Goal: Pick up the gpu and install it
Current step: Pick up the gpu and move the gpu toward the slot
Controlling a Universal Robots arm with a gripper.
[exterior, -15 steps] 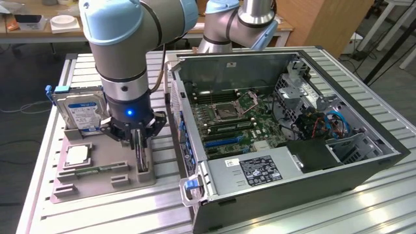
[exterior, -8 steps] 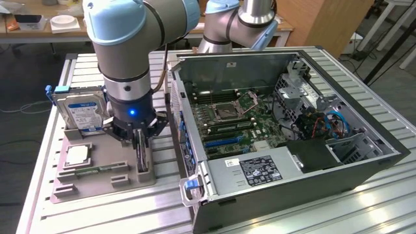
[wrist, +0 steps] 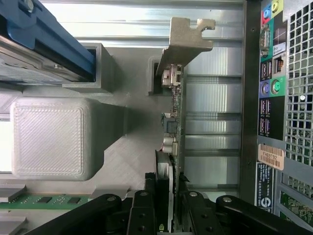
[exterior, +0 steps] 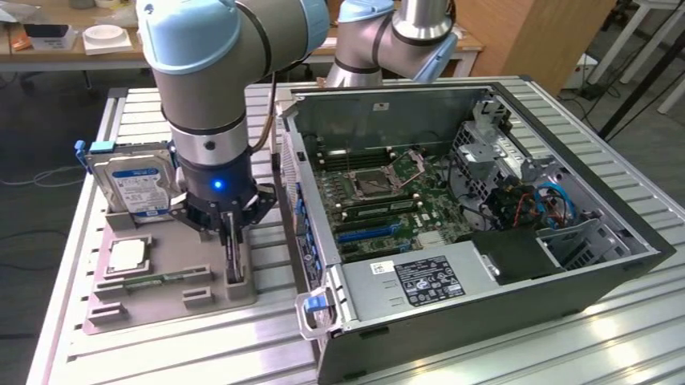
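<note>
Black gripper point(wrist: 167, 196) fingers point(wrist: 142, 215) are sitting closest to the wrist camera, pinching the gpu point(wrist: 172, 127) between them, one finger pressing on each face. The gpu is standing on its long edge in a slot of the gray holder tray point(wrist: 132, 161). It is showing as a thin card with small silver and dark parts along the board. Its silver end bracket point(wrist: 188, 36), bent and notched, is at the end of the card away from the fingers.

In the exterior view the gripper point(exterior: 234, 241) is hanging straight down from the arm point(exterior: 214, 96), with a blue light glowing at the wrist. The gpu point(exterior: 236, 269) is appearing there as a dark upright sliver near the tray's edge on the exterior view's right.

The holder tray point(exterior: 160, 301) is also carrying a silver hard drive with a blue label point(exterior: 134, 188), standing upright in a blue frame at the back. A square processor chip point(exterior: 127, 255) is lying flat in front of it, with a narrow green memory stick point(exterior: 160, 280) lying nearer still.

Just beside the tray, on the exterior view's right, an open computer case point(exterior: 599, 273) is lying on its side on the slatted metal table point(exterior: 192, 353). The case's rear wall, with its ports point(wrist: 266, 98), is rising between the gpu and the green motherboard point(exterior: 396, 200) inside. Blue expansion slots point(exterior: 370, 233) are lying on the board, next to a gray power supply point(exterior: 423, 281).
</note>
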